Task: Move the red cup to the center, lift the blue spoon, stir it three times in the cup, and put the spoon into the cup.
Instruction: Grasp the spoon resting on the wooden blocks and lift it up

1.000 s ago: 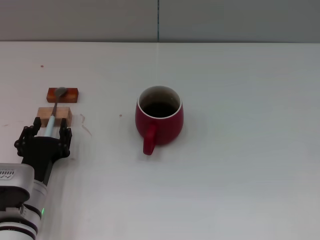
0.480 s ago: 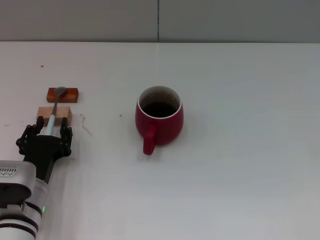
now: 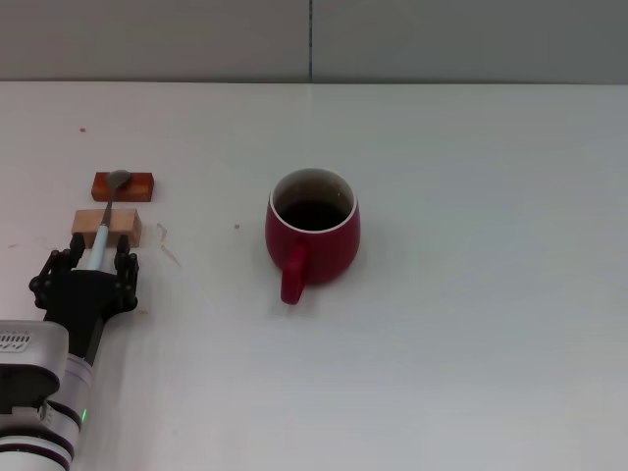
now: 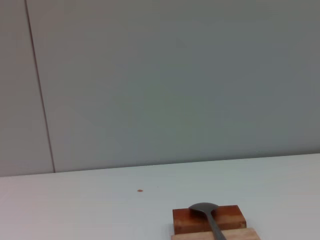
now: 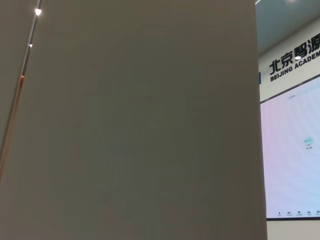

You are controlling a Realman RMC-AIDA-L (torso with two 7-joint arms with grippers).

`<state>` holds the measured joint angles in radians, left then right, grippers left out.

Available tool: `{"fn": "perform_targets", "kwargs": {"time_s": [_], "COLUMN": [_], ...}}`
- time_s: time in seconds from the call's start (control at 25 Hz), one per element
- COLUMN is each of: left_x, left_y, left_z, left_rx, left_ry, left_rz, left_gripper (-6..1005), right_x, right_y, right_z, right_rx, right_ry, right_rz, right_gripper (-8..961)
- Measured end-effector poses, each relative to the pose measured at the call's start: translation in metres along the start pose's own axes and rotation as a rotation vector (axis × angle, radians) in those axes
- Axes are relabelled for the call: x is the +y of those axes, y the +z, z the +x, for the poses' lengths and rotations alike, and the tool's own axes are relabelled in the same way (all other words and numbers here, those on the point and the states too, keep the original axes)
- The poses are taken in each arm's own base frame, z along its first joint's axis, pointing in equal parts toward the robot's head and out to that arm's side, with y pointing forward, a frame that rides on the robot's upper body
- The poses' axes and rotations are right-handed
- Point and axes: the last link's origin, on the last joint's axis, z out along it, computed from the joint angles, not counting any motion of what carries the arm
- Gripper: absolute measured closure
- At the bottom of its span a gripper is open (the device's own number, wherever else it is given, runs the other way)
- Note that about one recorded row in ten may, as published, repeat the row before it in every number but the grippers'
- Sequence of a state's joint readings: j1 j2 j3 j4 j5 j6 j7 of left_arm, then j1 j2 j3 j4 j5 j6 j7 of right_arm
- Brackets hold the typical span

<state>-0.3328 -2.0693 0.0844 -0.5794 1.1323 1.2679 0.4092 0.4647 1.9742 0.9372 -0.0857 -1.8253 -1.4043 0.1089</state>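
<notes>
white table point(image 3: 471, 373) stretching across the head view, grey panelled wall point(image 3: 442, 39) running along its far edge, dark vertical seam point(image 3: 311, 39) splitting the wall, lit screen point(image 5: 292, 150) glowing beside a grey panel point(image 5: 140, 120)

Your red cup point(image 3: 313, 228) stands upright mid-tabletop, handle toward you, interior dark. Your spoon point(image 3: 106, 214) lies well to its left across two wooden blocks point(image 3: 108, 227), grey bowl on the far one, pale-blue handle nearest you.
</notes>
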Motion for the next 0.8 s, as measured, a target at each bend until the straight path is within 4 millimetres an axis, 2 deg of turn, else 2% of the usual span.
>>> {"fn": "perform_targets", "kwargs": {"time_s": [0.48, 0.8], "left_x": [0.0015, 0.0012], "left_y": [0.0007, 0.0015], "left_z": [0.0031, 0.0037], "left_rx": [0.016, 0.019], "left_ry": [0.001, 0.004], "left_rz": [-0.003, -0.003], "left_gripper": [587, 590], "right_x": [-0.0006, -0.0004], "right_y": [-0.0004, -0.0007], "right_z": [0.0001, -0.0008], "right_rx": [0.0, -0.006], "right_ry": [-0.003, -0.002], "right_rz": [-0.001, -0.001], "right_gripper": [411, 411]}}
